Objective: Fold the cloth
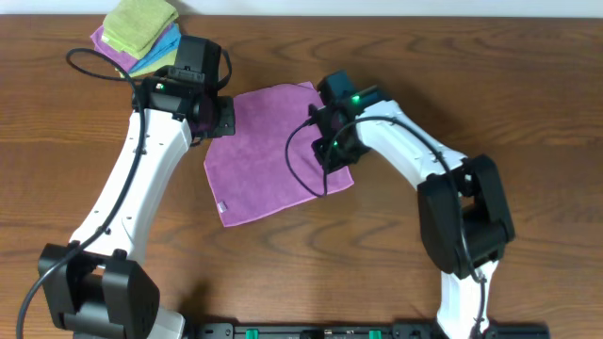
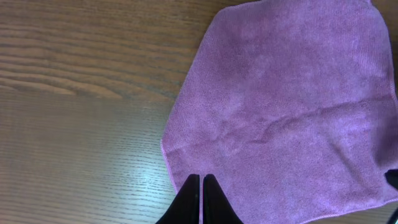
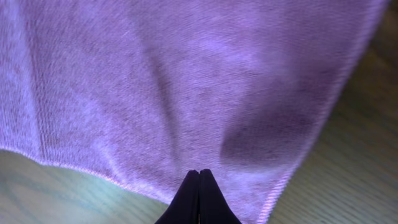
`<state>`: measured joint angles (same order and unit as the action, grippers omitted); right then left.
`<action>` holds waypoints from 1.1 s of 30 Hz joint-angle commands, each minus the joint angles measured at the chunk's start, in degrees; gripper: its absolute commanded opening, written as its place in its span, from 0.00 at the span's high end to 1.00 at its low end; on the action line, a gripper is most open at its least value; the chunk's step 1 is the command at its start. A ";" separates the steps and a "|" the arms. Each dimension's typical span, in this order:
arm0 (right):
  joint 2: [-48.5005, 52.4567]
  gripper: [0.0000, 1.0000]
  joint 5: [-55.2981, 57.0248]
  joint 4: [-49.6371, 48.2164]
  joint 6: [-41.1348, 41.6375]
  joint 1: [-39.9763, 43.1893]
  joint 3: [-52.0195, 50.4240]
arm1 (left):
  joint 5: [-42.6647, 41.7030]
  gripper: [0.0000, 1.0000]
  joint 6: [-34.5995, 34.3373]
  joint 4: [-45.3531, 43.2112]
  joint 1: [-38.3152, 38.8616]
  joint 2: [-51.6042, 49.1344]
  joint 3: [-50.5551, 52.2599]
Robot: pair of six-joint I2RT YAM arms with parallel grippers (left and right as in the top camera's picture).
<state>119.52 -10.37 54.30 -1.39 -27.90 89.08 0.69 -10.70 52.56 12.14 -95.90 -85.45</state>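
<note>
The lilac cloth [image 1: 268,151] lies spread on the wooden table, tilted, with its small white tag [image 1: 220,205] at the near left corner. My left gripper [image 1: 224,118] is above the cloth's far left edge. In the left wrist view its fingers [image 2: 201,177] are shut together well above the cloth [image 2: 280,106]. My right gripper [image 1: 332,151] is at the cloth's right edge. In the right wrist view its fingers [image 3: 199,172] are shut on the cloth [image 3: 186,81] near a corner, with creases running away from the tips.
A stack of folded cloths sits at the table's far left corner: lime-green [image 1: 141,24] on top, bright blue [image 1: 162,49] below, another purple one [image 1: 106,42] underneath. Bare wood [image 1: 528,104] surrounds the cloth.
</note>
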 commanded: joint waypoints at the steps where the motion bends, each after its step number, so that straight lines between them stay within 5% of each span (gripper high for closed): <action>1: 0.85 0.98 2.69 -0.55 -2.51 -0.31 -1.16 | 1.53 0.94 -0.50 0.39 -0.44 0.33 -0.42; 15: 0.87 0.98 5.92 -7.93 -1.68 0.46 -10.64 | 1.22 0.94 -1.16 0.46 -4.79 0.33 0.24; 26: 0.87 0.99 13.14 9.77 13.46 1.97 -13.18 | 1.22 0.94 -1.16 -0.63 -5.03 0.33 0.24; 33: 0.87 0.99 11.93 11.76 14.23 2.32 -13.16 | 0.70 0.94 -1.84 -3.50 -5.03 0.31 2.01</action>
<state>118.56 -0.23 67.20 10.59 -25.96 76.77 0.89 -11.92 49.43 7.49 -95.90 -85.06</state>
